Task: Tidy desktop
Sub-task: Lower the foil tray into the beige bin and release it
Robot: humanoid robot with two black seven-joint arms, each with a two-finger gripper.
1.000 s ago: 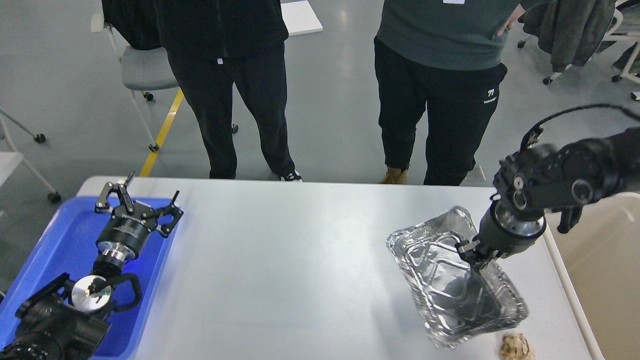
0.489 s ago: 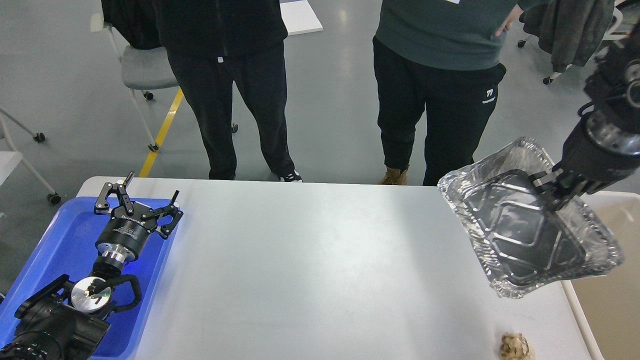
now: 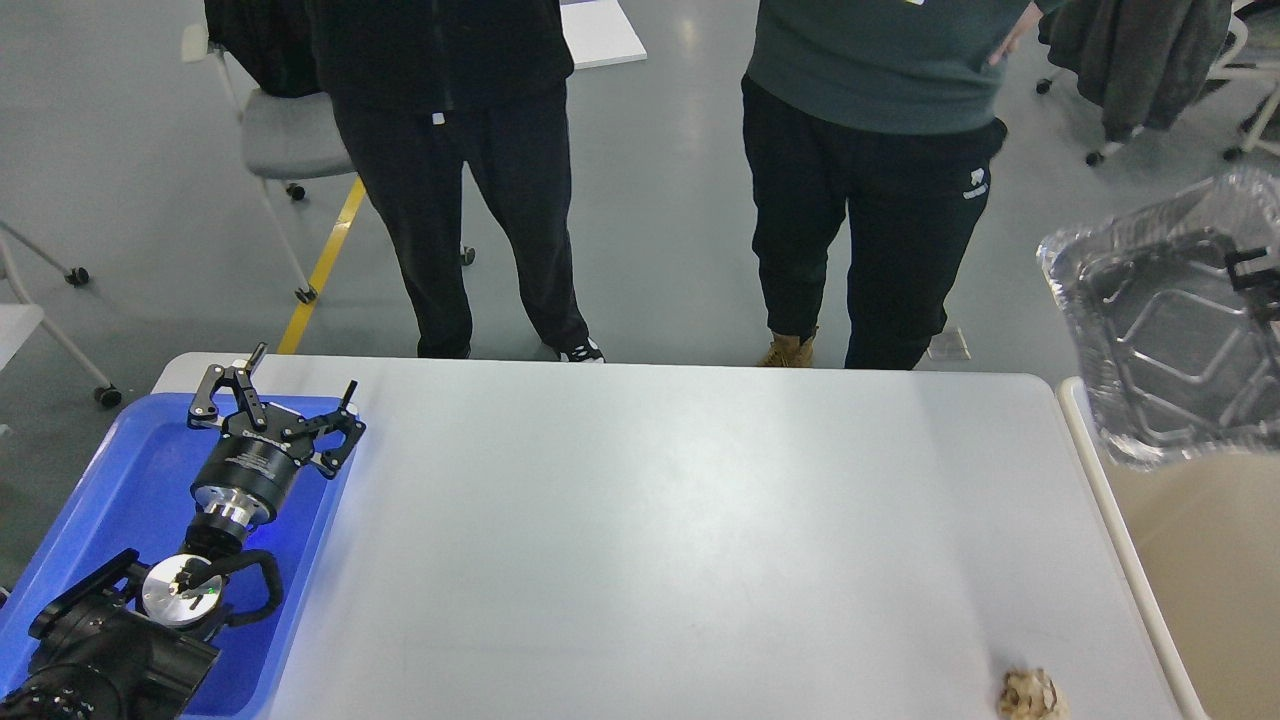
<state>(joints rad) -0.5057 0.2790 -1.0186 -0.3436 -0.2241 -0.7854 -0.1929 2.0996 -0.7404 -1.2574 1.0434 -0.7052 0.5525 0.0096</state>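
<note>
The desktop (image 3: 650,500) is a wide light-grey tabletop. A crumpled brown paper ball (image 3: 1030,693) lies at its near right corner. A crinkled foil tray (image 3: 1165,340) hangs tilted in the air past the table's right edge, above the beige bin (image 3: 1215,570). Only the black tip of my right gripper (image 3: 1252,275) shows at the frame's right edge, clamped on the foil tray's rim. My left gripper (image 3: 280,395) is open and empty over the blue tray (image 3: 110,480) at the table's left end.
Two people in dark trousers (image 3: 470,200) (image 3: 860,200) stand close behind the table's far edge. A grey chair (image 3: 285,135) stands on the floor at the back left.
My right gripper has lifted the foil tray off the desktop and carried it up and to the right, over the beige bin. The left arm has not moved.
</note>
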